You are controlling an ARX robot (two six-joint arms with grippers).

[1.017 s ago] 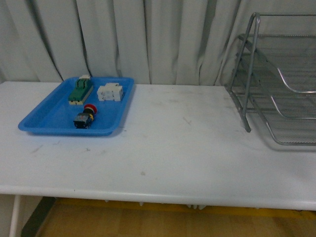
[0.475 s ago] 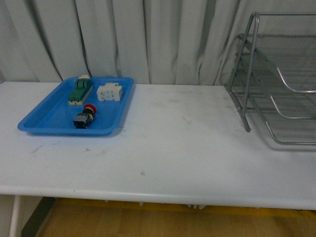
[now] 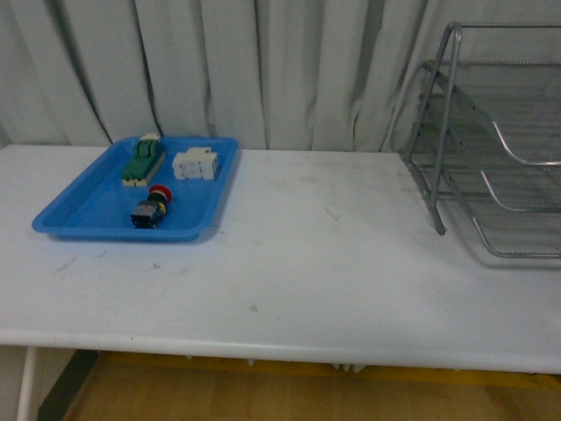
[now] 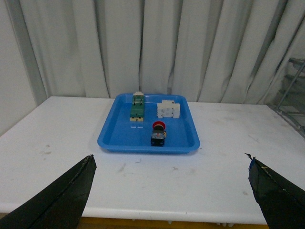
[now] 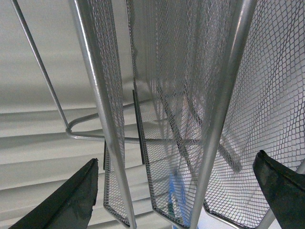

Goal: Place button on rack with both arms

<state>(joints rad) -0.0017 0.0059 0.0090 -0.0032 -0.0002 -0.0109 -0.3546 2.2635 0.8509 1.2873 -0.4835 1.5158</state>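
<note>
The button (image 3: 151,209), red cap on a black and blue body, lies on its side in the blue tray (image 3: 79,210) at the table's left; it also shows in the left wrist view (image 4: 158,134). The silver wire rack (image 3: 491,149) stands at the table's right. Neither arm shows in the front view. My left gripper (image 4: 171,191) is open and empty, well short of the tray near the table's front edge. My right gripper (image 5: 178,195) is open and empty, close up against the rack's mesh tiers (image 5: 181,109).
In the tray behind the button lie a green-and-cream component (image 3: 142,161) and a white block (image 3: 195,164). A grey curtain (image 3: 263,61) hangs behind the white table (image 3: 316,263).
</note>
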